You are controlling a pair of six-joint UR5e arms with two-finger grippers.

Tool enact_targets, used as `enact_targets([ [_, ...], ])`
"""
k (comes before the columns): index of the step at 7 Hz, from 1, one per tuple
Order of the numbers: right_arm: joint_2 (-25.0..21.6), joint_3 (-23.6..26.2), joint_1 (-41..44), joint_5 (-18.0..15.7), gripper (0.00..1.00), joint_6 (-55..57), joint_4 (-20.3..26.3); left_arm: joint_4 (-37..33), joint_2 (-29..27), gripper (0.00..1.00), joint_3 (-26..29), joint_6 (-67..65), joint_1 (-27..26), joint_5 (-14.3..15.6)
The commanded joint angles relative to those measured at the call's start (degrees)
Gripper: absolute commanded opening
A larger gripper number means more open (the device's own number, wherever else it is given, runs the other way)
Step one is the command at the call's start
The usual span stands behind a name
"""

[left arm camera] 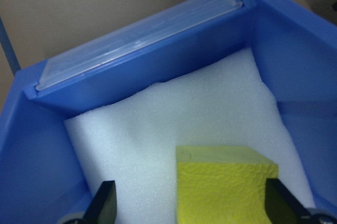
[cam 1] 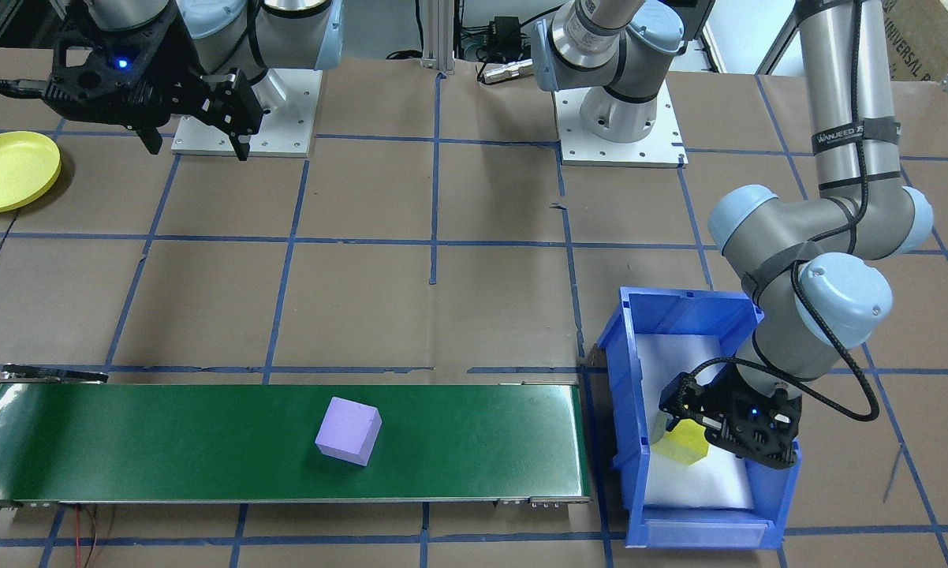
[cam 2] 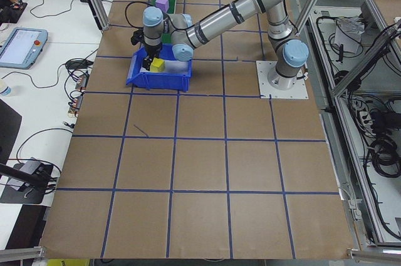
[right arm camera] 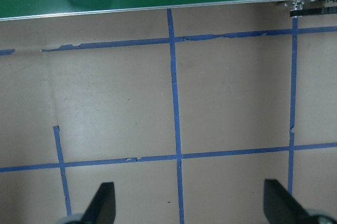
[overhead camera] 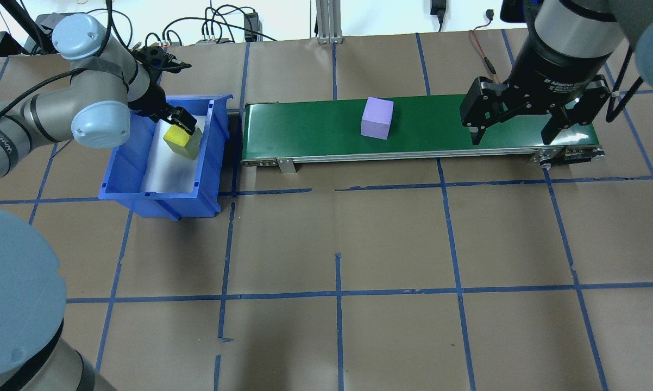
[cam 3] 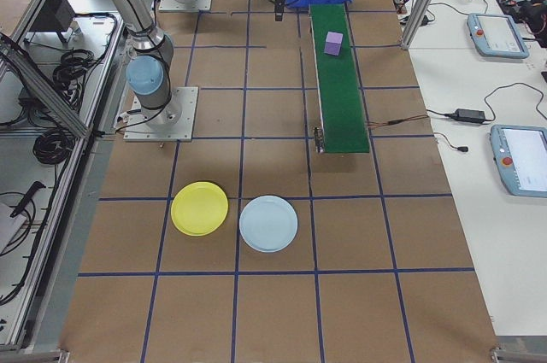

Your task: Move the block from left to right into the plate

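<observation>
A yellow block [left arm camera: 226, 184] lies on white foam inside a blue bin [overhead camera: 158, 198]. My left gripper [left arm camera: 192, 205] is lowered into the bin and open, its fingers just above the block and not touching it. A purple block [overhead camera: 377, 118] sits near the middle of the green conveyor belt [overhead camera: 315, 130]. Above the table beside the belt, my right gripper [overhead camera: 512, 137] hangs open and empty. A yellow plate [cam 3: 199, 207] and a light blue plate [cam 3: 268, 223] lie on the table past the belt's end.
The bin stands right against the conveyor's end on my left side. Brown paper with blue tape lines covers the table. Both arm bases [cam 1: 622, 134] are bolted at the robot's edge. Tablets and cables lie on side tables beyond the work area.
</observation>
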Motion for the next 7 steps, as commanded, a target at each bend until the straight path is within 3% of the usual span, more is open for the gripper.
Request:
enact_targets([
  [1, 0.1, 0.0, 0.0, 0.0, 1.0, 0.0, 0.0, -1.0, 1.3, 1.0, 0.4, 0.1, 0.0, 0.1],
  [3, 0.1, 0.0, 0.0, 0.1, 1.0, 0.0, 0.0, -1.8, 1.3, 1.0, -0.6, -0.1, 0.0, 0.0],
  [5, 0.1, 0.0, 0.0, 0.2, 1.0, 0.2, 0.0, -5.7, 1.1, 1.0, -0.7, 0.7, -0.1, -2.5],
  [7, 0.1, 0.0, 0.0, 0.2, 1.0, 0.1, 0.0, -5.5, 0.4, 1.0, -0.6, 1.4, 0.0, -2.3],
])
